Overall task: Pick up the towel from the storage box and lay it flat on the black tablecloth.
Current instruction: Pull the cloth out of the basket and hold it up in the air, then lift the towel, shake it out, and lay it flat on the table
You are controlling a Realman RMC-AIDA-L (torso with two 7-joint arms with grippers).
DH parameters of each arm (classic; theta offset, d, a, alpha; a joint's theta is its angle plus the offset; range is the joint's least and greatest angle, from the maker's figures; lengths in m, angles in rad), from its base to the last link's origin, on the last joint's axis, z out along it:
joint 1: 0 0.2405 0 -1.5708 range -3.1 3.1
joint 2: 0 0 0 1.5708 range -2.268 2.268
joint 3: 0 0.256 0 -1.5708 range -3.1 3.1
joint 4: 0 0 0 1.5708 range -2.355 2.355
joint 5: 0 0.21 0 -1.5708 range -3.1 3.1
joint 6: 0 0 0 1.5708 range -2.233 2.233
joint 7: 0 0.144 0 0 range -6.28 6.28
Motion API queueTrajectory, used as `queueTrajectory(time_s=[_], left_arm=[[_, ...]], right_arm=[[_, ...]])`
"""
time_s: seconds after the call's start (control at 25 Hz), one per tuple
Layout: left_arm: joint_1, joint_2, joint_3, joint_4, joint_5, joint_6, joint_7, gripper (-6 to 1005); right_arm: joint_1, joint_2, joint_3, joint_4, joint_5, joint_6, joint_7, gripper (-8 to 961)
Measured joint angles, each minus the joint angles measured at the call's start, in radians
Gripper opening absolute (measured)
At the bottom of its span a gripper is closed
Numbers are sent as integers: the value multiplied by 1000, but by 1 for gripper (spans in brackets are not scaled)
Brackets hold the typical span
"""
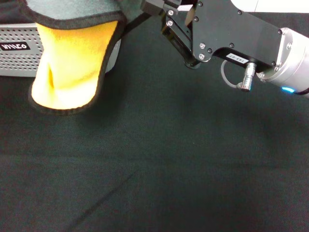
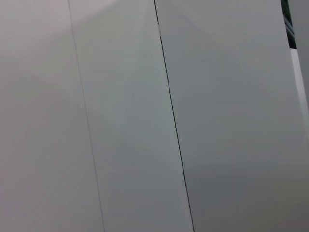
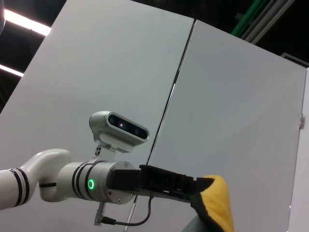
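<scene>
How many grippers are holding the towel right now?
1 confirmed. The left gripper is clamped on the towel, seen from the right wrist view. The right gripper reaches toward the towel's raised edge; any contact is hidden.

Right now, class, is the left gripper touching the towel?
Touching. The right wrist view shows the left gripper closed on the yellow edge of the towel, with no gap between them and the cloth hanging from it.

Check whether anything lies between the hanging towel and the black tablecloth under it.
Nothing visible does. The towel, held by the left gripper, hangs before the storage box, over bare black tablecloth; the right gripper is beside its top edge.
</scene>
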Motion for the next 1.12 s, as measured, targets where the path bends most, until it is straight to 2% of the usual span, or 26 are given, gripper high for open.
queueTrajectory(time_s=[0.04, 0.28, 0.52, 0.64, 0.72, 1.0, 1.12], left_arm=[[0, 0, 3, 0, 0, 0, 2, 12], [7, 0, 5, -36, 0, 7, 5, 16], [15, 0, 6, -158, 0, 39, 33, 29], [22, 0, 17, -285, 8, 94, 88, 51], [24, 1, 66, -371, 26, 146, 154, 66], [32, 1, 185, -523, 79, 158, 283, 70], [24, 1, 214, -585, 104, 157, 330, 75]], right_arm=[[-1, 0, 0, 0, 0, 0, -2, 84], [-13, 0, 11, -9, 0, 1, -3, 27], [-53, -2, 23, -57, 0, 1, 8, 5], [-62, -8, 31, -81, -1, 5, 30, 5], [-61, -9, 45, -84, -5, 7, 48, 5], [-34, -15, 82, -110, -21, 25, 88, 5], [-21, -16, 129, -143, -76, 57, 133, 6]])
